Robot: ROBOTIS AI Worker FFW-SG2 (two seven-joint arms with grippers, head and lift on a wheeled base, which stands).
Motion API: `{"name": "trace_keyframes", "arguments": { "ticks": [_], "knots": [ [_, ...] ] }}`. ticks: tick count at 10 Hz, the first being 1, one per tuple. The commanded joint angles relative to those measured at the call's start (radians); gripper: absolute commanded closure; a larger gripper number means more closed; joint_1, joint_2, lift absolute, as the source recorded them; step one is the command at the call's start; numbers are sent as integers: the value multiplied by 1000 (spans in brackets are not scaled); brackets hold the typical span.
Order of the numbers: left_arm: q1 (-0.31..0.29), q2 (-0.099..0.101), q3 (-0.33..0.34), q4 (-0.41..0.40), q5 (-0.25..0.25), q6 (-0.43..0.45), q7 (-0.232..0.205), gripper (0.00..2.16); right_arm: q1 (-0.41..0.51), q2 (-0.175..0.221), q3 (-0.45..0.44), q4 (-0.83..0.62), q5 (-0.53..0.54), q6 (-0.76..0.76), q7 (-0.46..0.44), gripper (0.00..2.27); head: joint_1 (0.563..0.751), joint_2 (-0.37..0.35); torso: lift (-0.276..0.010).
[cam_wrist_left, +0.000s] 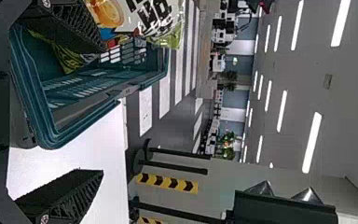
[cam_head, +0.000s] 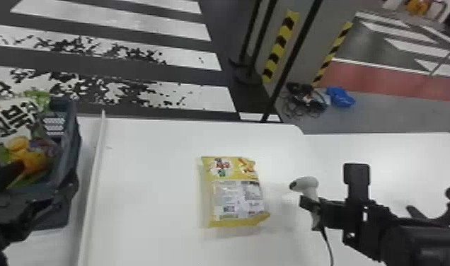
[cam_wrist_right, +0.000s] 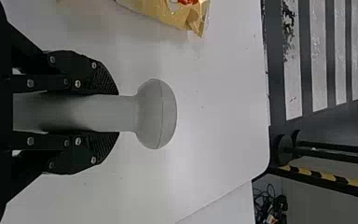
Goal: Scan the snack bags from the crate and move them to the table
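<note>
I note right end effector (cam_head: 313, 208) clamped on scanner (cam_head: 307, 184), left end effector (cam_head: 40, 178) apart at crate (cam_head: 70, 138), yellow snack bag (cam_head: 235, 192) on counter (cam_head: 150, 198).

- White stripes (cam_head: 111, 17) on the dark floor (cam_head: 228, 24)
- Black poles (cam_head: 264, 35), standing upright
- Yellow-and-black tape (cam_head: 281, 46)
- Tangled cables (cam_head: 305, 102), just beside a blue object (cam_head: 340, 97)
- Long lights (cam_wrist_left: 311, 142) on the ceiling (cam_wrist_left: 345, 93)
</note>
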Motion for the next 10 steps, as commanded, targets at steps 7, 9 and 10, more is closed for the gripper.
{"name": "trace_keyframes", "arguments": {
  "ticks": [7, 9, 10],
  "knots": [
    [-16, 16, -14, 6, 34, -6, -5, 66, 204, 167, -19, -391, -12, 85, -46, 2243, 695, -240, -95],
    [-10, 18, -6, -5, 44, -9, -5, 66, 248, 192, 6, -455, -12, 85, -55, 2243, 695, -213, -95],
    [-1, 18, 2, -22, 44, -9, -5, 66, 256, 193, 30, -478, -10, 98, -55, 2243, 695, -195, -95]
  ]
}}
